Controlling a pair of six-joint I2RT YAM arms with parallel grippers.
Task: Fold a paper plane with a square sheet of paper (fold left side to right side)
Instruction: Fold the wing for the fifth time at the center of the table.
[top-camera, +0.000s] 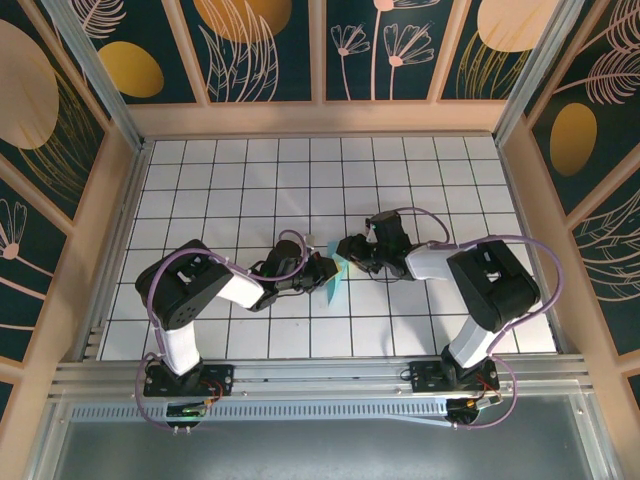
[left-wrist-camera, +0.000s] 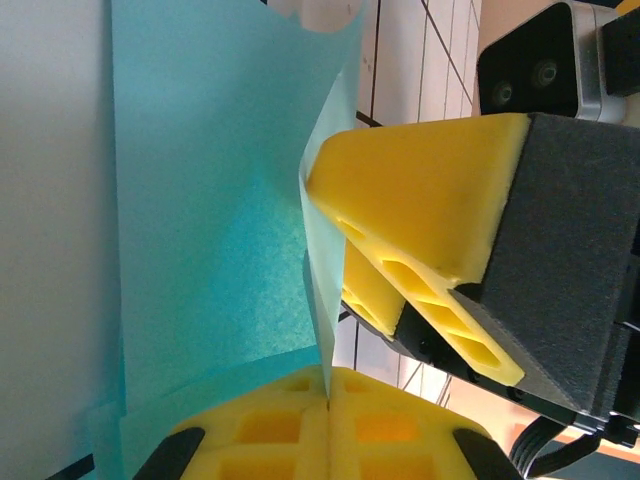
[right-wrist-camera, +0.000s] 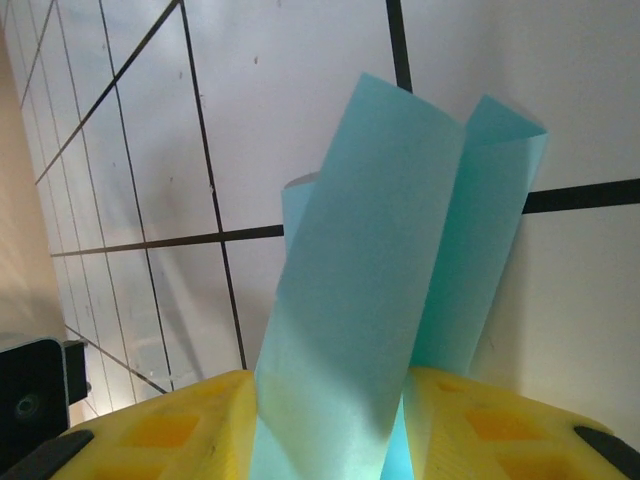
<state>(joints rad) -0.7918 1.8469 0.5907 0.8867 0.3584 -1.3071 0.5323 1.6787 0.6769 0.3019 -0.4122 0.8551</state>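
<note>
- Top view: the paper (top-camera: 335, 283) is a small folded turquoise piece near the middle of the table (top-camera: 250, 180), at the point where the two grippers meet.
- The left gripper (top-camera: 322, 270) touches the paper's left side. The right gripper (top-camera: 347, 252) comes in from the upper right, at its top edge.
- The left arm bends up from its base and reaches right, toward the centre. The right arm bends up likewise and reaches left. Both wrists are low over the table.
- Left wrist view: the left gripper (left-wrist-camera: 328, 410) has its yellow fingers (left-wrist-camera: 270, 425) pressed together, with the paper's edge caught in the seam between them.
- The paper (left-wrist-camera: 210, 200) rises from there as a broad sheet. The right gripper (left-wrist-camera: 330, 240) meets its right edge from the side.
- Right wrist view: the right gripper (right-wrist-camera: 330, 440) is part open around the paper (right-wrist-camera: 370, 260), one yellow finger (right-wrist-camera: 170, 430) on each side with the folded layers filling the gap.
- The paper stands out beyond the fingers in two overlapping flaps, over the white tiles (right-wrist-camera: 130, 200).
</note>
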